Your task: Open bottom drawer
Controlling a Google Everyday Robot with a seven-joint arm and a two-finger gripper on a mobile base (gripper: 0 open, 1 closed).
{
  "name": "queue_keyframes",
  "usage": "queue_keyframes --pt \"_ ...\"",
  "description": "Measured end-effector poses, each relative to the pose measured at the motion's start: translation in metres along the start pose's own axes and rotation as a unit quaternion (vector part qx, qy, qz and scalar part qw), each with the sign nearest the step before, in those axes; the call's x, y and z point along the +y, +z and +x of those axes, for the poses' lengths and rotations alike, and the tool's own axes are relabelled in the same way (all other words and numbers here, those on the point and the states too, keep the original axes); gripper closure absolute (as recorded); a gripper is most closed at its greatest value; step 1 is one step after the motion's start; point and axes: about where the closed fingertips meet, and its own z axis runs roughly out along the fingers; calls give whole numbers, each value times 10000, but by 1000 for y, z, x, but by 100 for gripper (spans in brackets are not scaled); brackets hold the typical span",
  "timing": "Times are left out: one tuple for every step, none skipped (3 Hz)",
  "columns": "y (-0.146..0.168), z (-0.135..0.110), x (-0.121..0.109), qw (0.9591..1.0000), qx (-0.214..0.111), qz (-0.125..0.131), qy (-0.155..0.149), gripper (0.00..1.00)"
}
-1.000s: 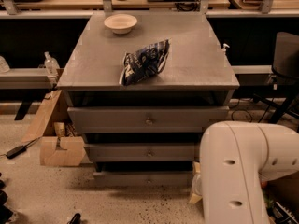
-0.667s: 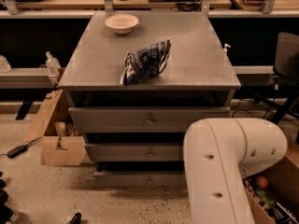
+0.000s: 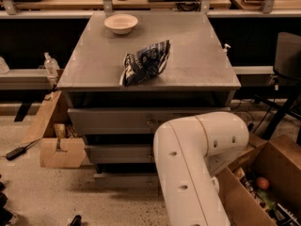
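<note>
Grey-painted fronts, three stacked under the tabletop [image 3: 197,55]. The bottom drawer [image 3: 123,179] sits lowest, just above the floor. Its left part and knob show, while its right part is hidden behind the white arm [image 3: 197,159]. It looks shut beneath the middle drawer [image 3: 117,153], though the shadow there makes this uncertain.

Change over the last second: the arm has swung leftward from the lower right corner and now covers the right half of the two lower fronts. The drawer itself has not moved.

Gripper nowhere in view, presumably down past the arm's bulk. Cannot tell whether the jaws are open or hold anything.

Reading: reach under way, pull not yet begun. The chip bag [image 3: 145,62] and bowl [image 3: 121,22] are undisturbed.
</note>
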Motion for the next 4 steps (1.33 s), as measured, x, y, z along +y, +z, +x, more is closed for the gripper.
queue_keyframes --pt "16 -6 -3 9995 156 -163 -212 0" --pt "28 -6 -10 9985 249 -326 -353 0" --pt "39 -7 -18 9974 272 -497 -441 0" --pt "56 -14 -14 9960 119 -779 -414 4"
